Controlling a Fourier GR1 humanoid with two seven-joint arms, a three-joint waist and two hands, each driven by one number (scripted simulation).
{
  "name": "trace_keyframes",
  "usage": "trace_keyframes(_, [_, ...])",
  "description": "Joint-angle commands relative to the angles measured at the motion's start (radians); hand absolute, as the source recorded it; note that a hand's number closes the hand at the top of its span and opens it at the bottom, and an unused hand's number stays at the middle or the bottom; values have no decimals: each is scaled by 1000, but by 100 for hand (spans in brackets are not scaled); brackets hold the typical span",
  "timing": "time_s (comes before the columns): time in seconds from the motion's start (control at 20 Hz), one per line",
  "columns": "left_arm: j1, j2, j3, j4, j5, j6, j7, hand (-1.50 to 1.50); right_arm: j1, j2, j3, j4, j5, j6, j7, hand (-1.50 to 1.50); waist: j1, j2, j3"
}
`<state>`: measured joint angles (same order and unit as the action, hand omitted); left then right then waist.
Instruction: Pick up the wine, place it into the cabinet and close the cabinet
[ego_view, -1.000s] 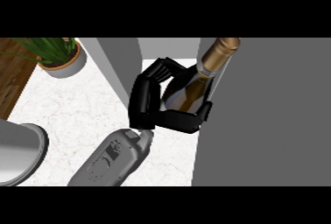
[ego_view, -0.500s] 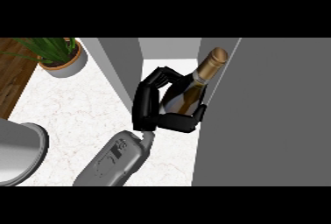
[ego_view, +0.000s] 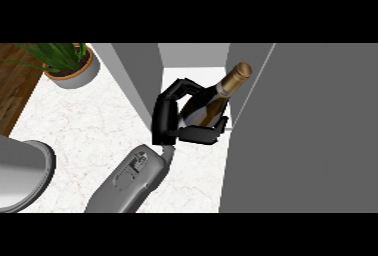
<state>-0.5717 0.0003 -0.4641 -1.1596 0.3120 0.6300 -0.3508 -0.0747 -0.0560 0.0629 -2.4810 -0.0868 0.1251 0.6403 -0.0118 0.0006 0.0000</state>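
Left hand (ego_view: 164, 119) curled round wine (ego_view: 208, 107), bottle held at cabinet (ego_view: 136, 70) mouth, above its pale floor. Change over last second: neck sits lower in view and leans toward grey panel (ego_view: 310, 130); hand barely shifted. Judgement: you are lowering wine into cabinet; release and closing outstanding. Cap close to panel edge; contact cannot be told. Cabinet's left wall just beside fingers (ego_view: 181, 86), so little side room. Open counter (ego_view: 88, 125) behind wrist for your withdrawal.

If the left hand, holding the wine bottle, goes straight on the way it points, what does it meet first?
The left hand, curled round the dark glass wine bottle with gold foil neck, points into the open grey cabinet. The way looks free up to its back wall, though depth is unclear.
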Motion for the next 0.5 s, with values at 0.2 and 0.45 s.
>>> trace_keyframes(0.2, [-49,0,37,109,67,-5,-99,150,38,12,58,-125,-27,-8,63,-150,-4,0,0])
trace_keyframes(0.45, [-94,11,163,174,57,-84,-73,150,83,-13,-49,-101,-119,31,-4,-150,-1,0,1])
